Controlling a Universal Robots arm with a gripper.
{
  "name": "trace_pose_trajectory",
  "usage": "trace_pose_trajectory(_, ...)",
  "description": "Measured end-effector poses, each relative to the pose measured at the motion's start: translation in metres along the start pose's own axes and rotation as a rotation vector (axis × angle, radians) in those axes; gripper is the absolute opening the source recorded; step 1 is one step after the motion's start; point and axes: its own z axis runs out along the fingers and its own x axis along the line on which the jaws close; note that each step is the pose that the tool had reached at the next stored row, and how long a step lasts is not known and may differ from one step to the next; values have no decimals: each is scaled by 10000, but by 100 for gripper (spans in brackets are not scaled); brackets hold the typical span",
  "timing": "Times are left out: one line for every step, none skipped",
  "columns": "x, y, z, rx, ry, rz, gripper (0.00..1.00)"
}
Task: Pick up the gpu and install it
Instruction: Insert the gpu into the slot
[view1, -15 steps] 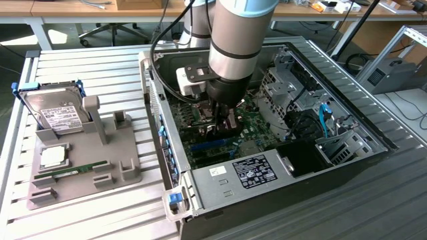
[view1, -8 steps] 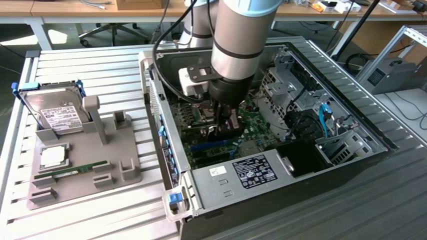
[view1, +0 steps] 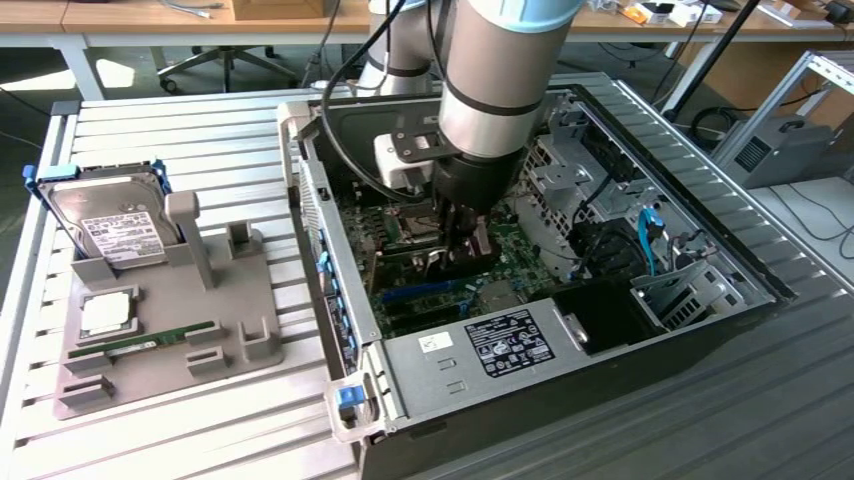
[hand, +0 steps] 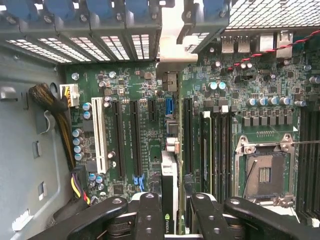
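Observation:
My gripper (view1: 451, 252) is down inside the open computer case (view1: 334, 300), over the motherboard (view1: 514, 245). In the wrist view its black fingers (hand: 150, 212) are shut on the gpu (hand: 169, 170), which I see edge-on as a thin upright card. The card's silver end bracket (hand: 170, 50) reaches the case's rear slot wall. The card stands in line with the long black expansion slots (hand: 135, 140), between them and the memory slots (hand: 220, 145). Whether its lower edge sits in a slot is hidden.
A grey holder (view1: 160, 340) at the exterior view's left carries a hard drive (view1: 107, 225) with blue rails, a processor chip (view1: 104, 315) and a memory stick (view1: 140, 342). The empty processor socket (hand: 262, 172), cable bundle (hand: 55, 107), power supply (view1: 507, 345) and drive cage (view1: 687, 285) crowd the case.

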Motion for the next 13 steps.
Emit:
trace_pose_trajectory(0,0,0,0,0,0,27)
trace_pose_trajectory(0,0,-3,-1,1,-1,27)
trace_pose_trajectory(-1,-2,-29,-15,2,0,27)
trace_pose_trajectory(-2,-4,-69,-103,6,2,27)
trace_pose_trajectory(-3,-4,-80,-135,7,3,27)
trace_pose_trajectory(-3,-5,-88,-166,8,4,27)
trace_pose_trajectory(-4,-5,-93,-197,9,5,27)
trace_pose_trajectory(-4,-5,-93,-206,7,6,27)
trace_pose_trajectory(-4,-5,-93,-206,7,7,27)
trace_pose_trajectory(-3,-5,-94,-208,9,7,27)
trace_pose_trajectory(-3,-5,-94,-213,10,7,27)
trace_pose_trajectory(-3,-5,-95,-217,12,6,27)
trace_pose_trajectory(-3,-5,-94,-230,13,7,27)
